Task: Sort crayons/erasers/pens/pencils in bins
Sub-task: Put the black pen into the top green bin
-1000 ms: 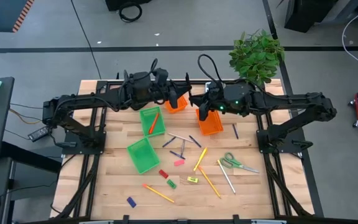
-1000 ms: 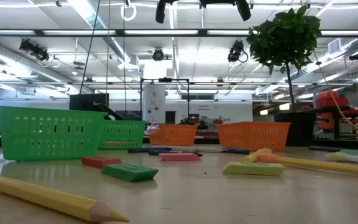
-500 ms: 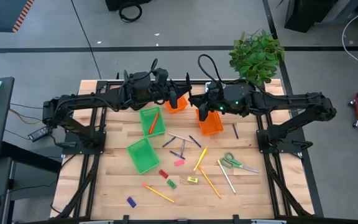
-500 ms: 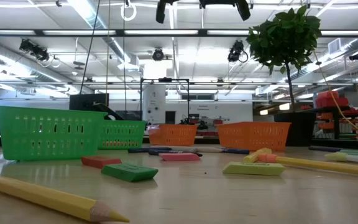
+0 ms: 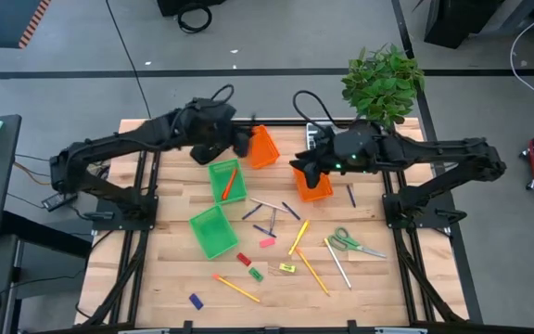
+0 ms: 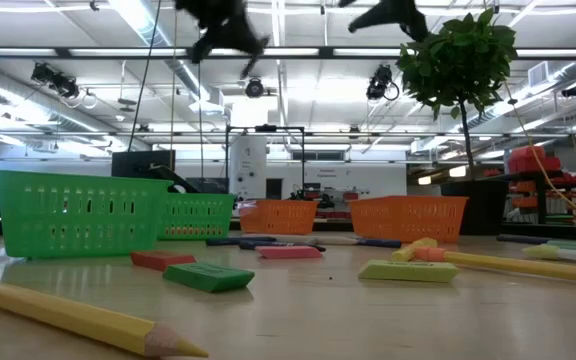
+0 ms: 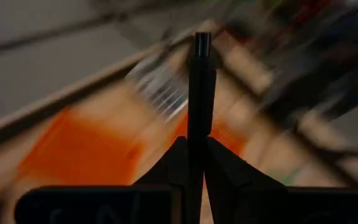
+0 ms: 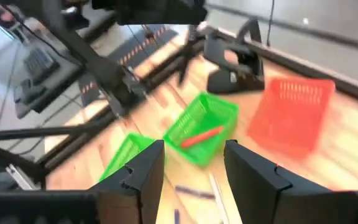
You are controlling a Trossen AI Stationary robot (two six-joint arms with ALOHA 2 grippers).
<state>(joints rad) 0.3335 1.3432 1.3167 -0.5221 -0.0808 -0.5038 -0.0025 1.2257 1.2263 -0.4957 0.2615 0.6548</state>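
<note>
Pen clamped in left pincer, above far orange bin; drop step pending. Right pincer wide, empty; next needs another pick.

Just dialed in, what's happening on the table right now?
The left hand is shut on a dark pen, up near the far orange bin. The right hand is open and empty over the other orange bin. Most pencils and erasers lie loose on the table.
</note>
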